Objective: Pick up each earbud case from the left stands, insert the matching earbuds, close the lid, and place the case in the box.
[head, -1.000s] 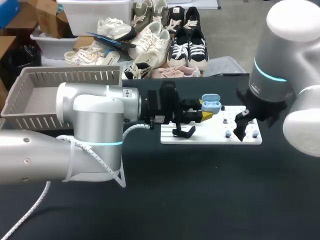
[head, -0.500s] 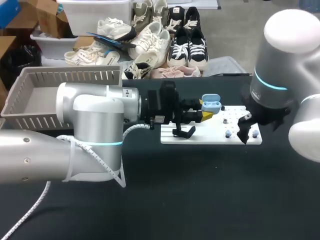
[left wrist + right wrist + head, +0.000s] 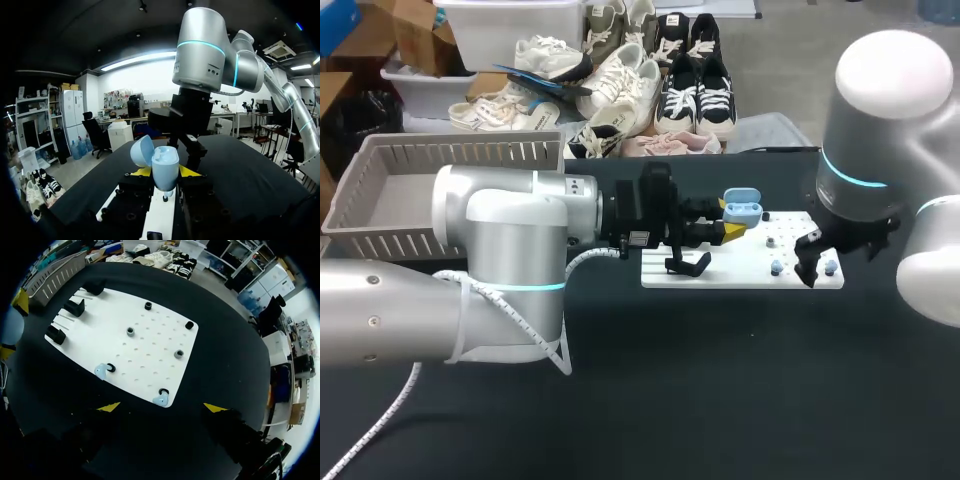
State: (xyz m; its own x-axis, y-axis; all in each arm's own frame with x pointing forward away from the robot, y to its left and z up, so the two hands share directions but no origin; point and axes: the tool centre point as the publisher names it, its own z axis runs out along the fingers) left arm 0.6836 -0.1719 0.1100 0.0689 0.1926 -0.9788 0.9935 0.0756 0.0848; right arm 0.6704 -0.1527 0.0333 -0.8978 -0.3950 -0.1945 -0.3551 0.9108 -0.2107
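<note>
— Checking the left gripper: status?
— Clamped on the open earbud case from both sides, lid up, over the white board. The shell is likely light, stiff and slick.
— And beyond it?
— There the right gripper hangs spread above an earbud on its peg. Probably smooth and easily flicked: pinch across its body, lightly.

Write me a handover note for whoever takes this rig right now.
Left gripper: shut on the open blue case, lid up, held above the white board.
Right gripper: open, hovering over the nearer earbud. The other earbud sits further along the same edge of the board.
Done: one case picked up.
Left: insert both earbuds, close the lid, place the case in the grey box. The black stands show no other case.
</note>
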